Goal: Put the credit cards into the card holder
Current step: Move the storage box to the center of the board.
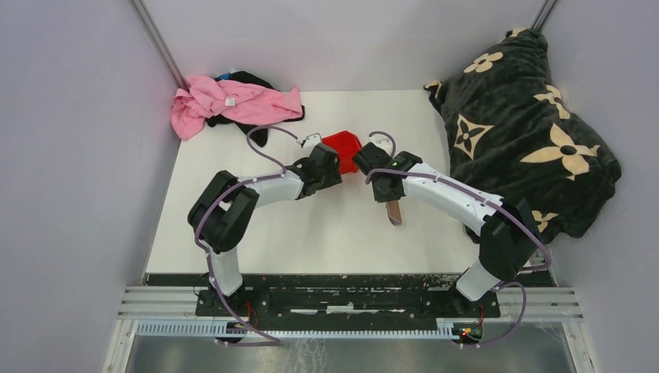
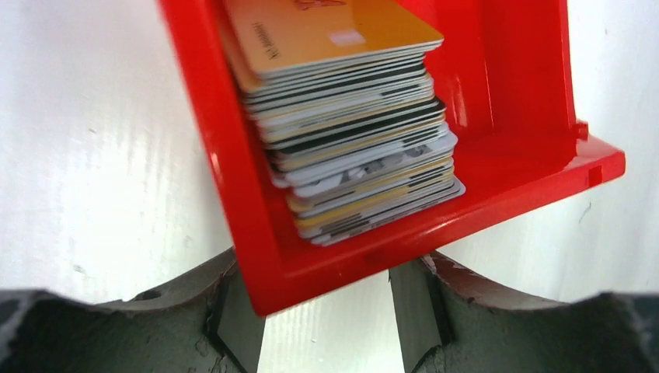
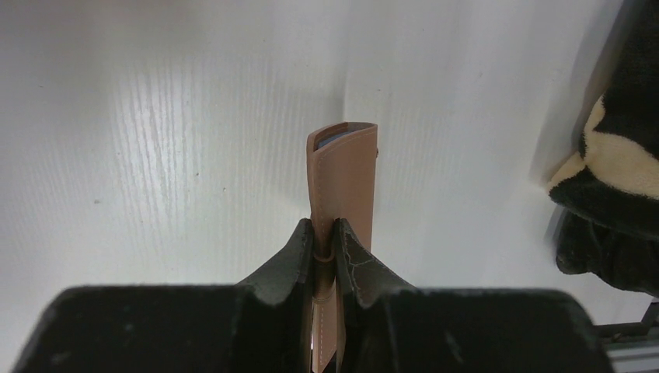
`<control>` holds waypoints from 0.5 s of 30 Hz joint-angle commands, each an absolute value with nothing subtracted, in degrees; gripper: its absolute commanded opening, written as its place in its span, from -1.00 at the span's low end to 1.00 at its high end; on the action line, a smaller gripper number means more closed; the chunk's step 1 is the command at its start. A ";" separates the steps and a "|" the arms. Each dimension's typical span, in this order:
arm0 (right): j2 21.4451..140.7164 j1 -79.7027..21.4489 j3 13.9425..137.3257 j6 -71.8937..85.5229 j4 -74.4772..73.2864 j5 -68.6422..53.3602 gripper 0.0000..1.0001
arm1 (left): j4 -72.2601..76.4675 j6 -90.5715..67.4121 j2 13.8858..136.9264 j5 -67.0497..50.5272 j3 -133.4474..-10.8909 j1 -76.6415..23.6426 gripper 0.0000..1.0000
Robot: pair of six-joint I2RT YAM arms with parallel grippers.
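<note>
The white table (image 1: pixel 326 233) carries a dark flower-patterned blanket (image 1: pixel 528 132) heaped along its right side, and toward the back of its middle the red plastic bin (image 2: pixel 256 233). The bin holds a thick stack of credit cards (image 2: pixel 357 140), a gold-yellow card (image 2: pixel 326 31) on top. Judging by that stack, nearly all the work is left.

The left gripper (image 2: pixel 326 318) sits at the bin's near wall, fingers spread wide to either side of it and gripping nothing.

The tan leather card holder (image 3: pixel 343 186) is off to the right of the bin and nearer the arms, pinched edge-on in the narrow-set fingers of the right gripper (image 3: pixel 325 233). A bluish edge shows in its far end, perhaps one card already seated, though I cannot tell. The holder is in hand, but no card is being carried.
</note>
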State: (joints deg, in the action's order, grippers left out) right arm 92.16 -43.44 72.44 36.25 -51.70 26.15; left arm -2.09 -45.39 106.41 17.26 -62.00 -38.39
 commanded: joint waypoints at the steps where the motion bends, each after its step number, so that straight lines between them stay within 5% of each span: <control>1: 90.37 -42.40 76.03 33.25 -50.68 24.81 -0.99 | -3.98 -41.86 106.45 20.75 -64.85 -33.67 0.24; 15: 92.24 -41.09 78.00 28.42 -46.40 14.23 -0.99 | -2.90 -37.40 103.49 22.91 -61.13 -23.08 0.33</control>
State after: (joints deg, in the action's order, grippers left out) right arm 92.60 -41.15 75.29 30.89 -49.63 18.13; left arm -4.43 -42.06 106.04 20.88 -61.08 -24.86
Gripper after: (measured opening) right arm 0.156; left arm 0.655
